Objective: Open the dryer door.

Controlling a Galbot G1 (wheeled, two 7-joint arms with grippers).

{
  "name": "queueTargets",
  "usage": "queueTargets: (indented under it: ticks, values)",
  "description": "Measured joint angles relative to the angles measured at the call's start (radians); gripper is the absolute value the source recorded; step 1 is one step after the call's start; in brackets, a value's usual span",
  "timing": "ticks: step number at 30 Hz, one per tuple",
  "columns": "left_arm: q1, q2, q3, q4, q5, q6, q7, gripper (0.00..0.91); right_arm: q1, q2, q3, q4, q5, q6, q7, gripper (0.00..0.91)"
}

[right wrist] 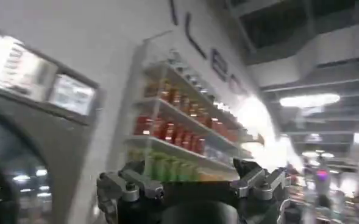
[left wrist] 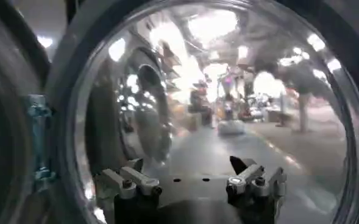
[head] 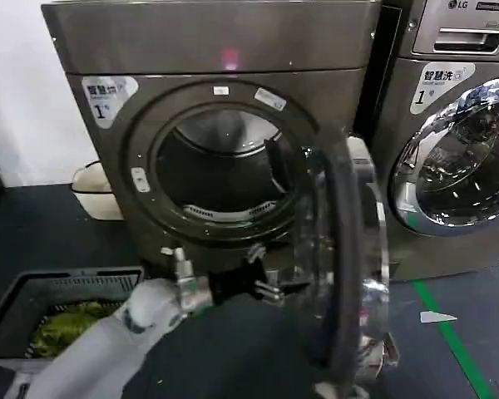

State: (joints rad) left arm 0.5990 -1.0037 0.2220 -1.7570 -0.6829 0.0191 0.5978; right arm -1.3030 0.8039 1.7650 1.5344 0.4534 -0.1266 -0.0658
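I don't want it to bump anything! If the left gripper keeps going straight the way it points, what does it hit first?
Most likely the dryer door. The left gripper points at its inner side, jaws open, with the door's glass right ahead in the wrist view, though the gap is hard to judge.

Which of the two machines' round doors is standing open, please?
The dryer door, swung out beside the left gripper; the LG machine's chrome door is shut.

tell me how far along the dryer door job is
Mostly done: the dryer door stands swung out on its right-side hinge, drum opening exposed. In hand: the open left gripper sits at the door's inner face. Left: withdrawing that arm. The right gripper is open, away from the door.
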Motion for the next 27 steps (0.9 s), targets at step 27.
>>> queueTargets:
  ticks: [27]
  values:
    - [-0.313, -0.451, 0.24, 0.407, 0.056, -0.056, -0.066, 0.907, -0.147, 0.079, 0.234, 0.078, -0.025, -0.016, 0.012, 0.907]
